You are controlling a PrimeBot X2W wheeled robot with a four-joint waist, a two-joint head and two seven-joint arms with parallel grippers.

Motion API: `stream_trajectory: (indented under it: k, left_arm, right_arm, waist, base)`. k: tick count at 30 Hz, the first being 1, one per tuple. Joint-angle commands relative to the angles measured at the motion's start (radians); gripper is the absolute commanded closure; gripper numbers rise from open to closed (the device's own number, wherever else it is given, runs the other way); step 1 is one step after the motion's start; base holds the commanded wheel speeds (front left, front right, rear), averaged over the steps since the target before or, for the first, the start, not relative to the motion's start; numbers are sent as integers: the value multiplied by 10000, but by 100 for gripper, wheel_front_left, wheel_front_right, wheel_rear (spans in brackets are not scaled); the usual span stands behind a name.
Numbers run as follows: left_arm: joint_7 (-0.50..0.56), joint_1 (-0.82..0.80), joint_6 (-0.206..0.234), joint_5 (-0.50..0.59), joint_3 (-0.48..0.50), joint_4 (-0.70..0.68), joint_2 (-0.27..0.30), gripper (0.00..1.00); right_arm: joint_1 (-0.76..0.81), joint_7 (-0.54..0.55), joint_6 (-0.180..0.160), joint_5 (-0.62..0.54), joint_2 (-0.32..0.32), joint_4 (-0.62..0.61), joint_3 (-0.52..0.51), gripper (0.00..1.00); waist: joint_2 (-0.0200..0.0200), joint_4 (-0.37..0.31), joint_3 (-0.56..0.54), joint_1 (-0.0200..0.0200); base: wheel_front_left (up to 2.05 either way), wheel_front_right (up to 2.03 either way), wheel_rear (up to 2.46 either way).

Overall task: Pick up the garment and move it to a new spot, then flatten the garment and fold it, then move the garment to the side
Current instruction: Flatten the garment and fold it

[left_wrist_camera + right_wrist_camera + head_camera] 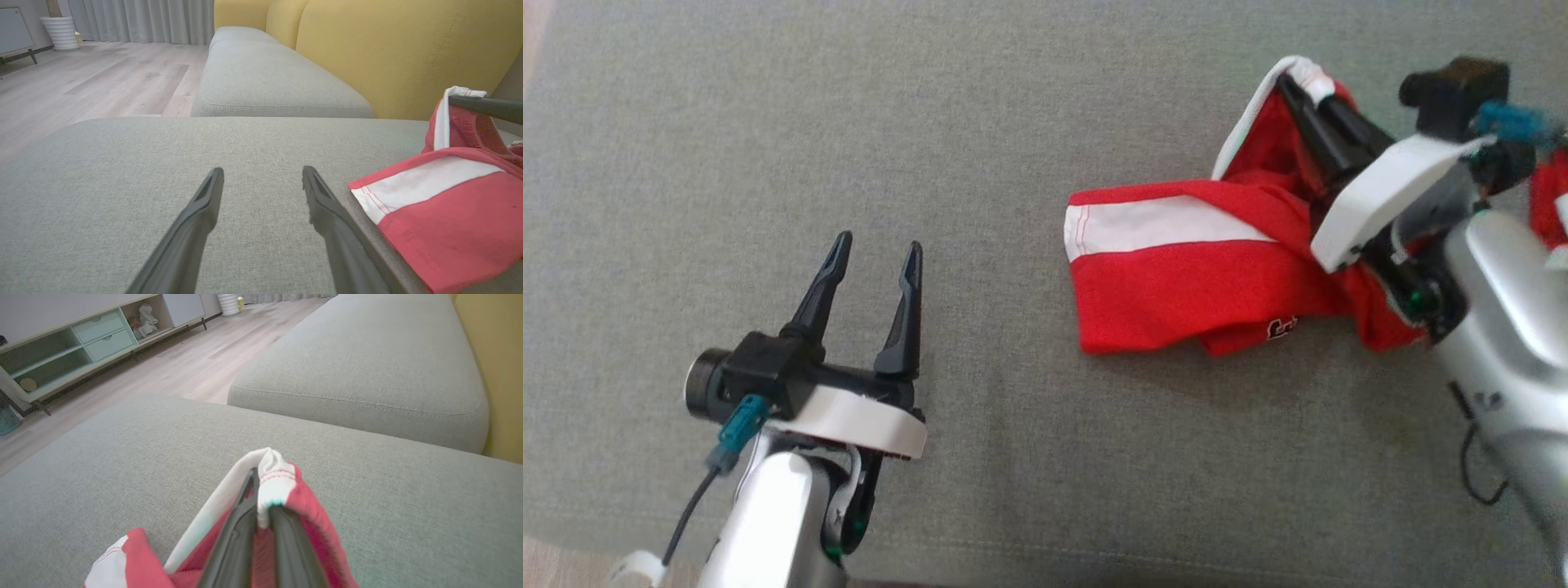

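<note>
Garment pinched at its hem on the grey seat cushion

Red cloth with a broad white band lies crumpled at the right of the cushion in the head view, with a small white logo near its lower edge. One white-trimmed corner is raised off the cushion — the right fingers are closed tight on that hem, and the rest of the garment drapes down from them onto the seat. The left fingers stand spread wide and empty above the cushion to the left of the garment, near its striped edge but apart from it. Beyond the cushion, the left wrist view shows a second grey seat against a yellow backrest and a pale wooden floor — the right wrist view adds a low cabinet across that floor.
</note>
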Motion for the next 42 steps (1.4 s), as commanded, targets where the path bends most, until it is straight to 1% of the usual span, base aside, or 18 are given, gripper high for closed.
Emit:
stream_trajectory:
  k: [1,2,3,6,10,12,16,21,23,25,28,32,33,34,38,42]
  left_arm:
    - [-119,-360,-67,75,365,-338,29,0]
    - [-119,-391,-85,83,363,-331,8,0]
    - [-119,-423,-103,87,367,-324,-11,0]
    - [-119,-496,-150,105,382,-289,-61,0]
    - [-120,-524,-184,162,467,-253,-94,0]
    - [-120,-489,-199,235,564,-214,-86,0]
    - [-120,-410,-232,310,701,-170,-29,0]
    - [-120,-277,-256,376,823,-146,30,0]
    - [-120,-206,-252,394,859,-129,39,0]
    - [-120,-120,-238,400,912,-127,52,0]
    - [-120,71,-182,405,1024,-141,87,0]
    - [-120,390,-119,388,1165,-172,155,0]
    - [-120,472,-106,379,1197,-181,175,0]
    - [-120,472,-106,379,1197,-181,175,0]
    - [-120,778,-64,376,1262,-222,256,0]
    - [-120,1049,-44,363,1263,-260,325,0]
  right_arm:
    - [-230,-21,67,246,-110,-228,172,69]
    - [-379,2,67,603,-266,-95,332,41]
    - [-555,-46,67,830,-446,29,534,0]
    - [-992,-427,67,1330,-860,535,1025,0]
    - [-1377,-909,67,1778,-1131,1108,1612,0]
    - [-1487,-1216,67,2098,-1292,1358,1925,0]
    - [-1230,-1222,67,2739,-1444,1377,2227,0]
    - [-641,-1306,67,3264,-1763,901,2453,0]
    - [-391,-1550,67,3211,-1938,743,2420,0]
    - [-157,-2095,67,2965,-2042,573,2186,0]
    - [305,-2968,67,2358,-1992,371,1609,0]
    - [1184,-3601,67,1197,-1562,-4,250,0]
    - [1460,-3655,67,836,-1423,-148,-130,0]
    - [1460,-3655,67,836,-1423,-148,-130,0]
    - [2807,-3674,67,-556,-676,-1110,-1513,0]
    - [4285,-3084,67,-1640,85,-2399,-2481,0]
  waist:
    - [0,60,86,-1]
    - [0,81,134,-1]
    - [0,99,182,-1]
    - [0,127,275,-1]
    - [0,35,319,-1]
    - [0,-125,253,-1]
    - [0,-379,78,-1]
    - [0,-644,-196,-1]
    - [0,-716,-347,-1]
    - [0,-788,-508,-1]
    - [0,-918,-804,-1]
    - [0,-1073,-1248,-1]
    - [0,-1114,-1343,-1]
    - [0,-1114,-1343,-1]
    - [0,-1260,-1698,-1]
    - [0,-1384,-1957,-1]
  base:
    - [0,0,0]
    - [0,0,0]
    - [0,0,0]
    - [0,0,0]
    - [0,0,0]
    - [0,0,0]
    - [0,0,0]
    - [0,0,0]
    - [0,0,0]
    - [0,0,0]
    - [0,0,0]
    - [0,0,0]
    - [0,0,0]
    - [0,0,0]
    - [0,0,0]
    - [0,0,0]
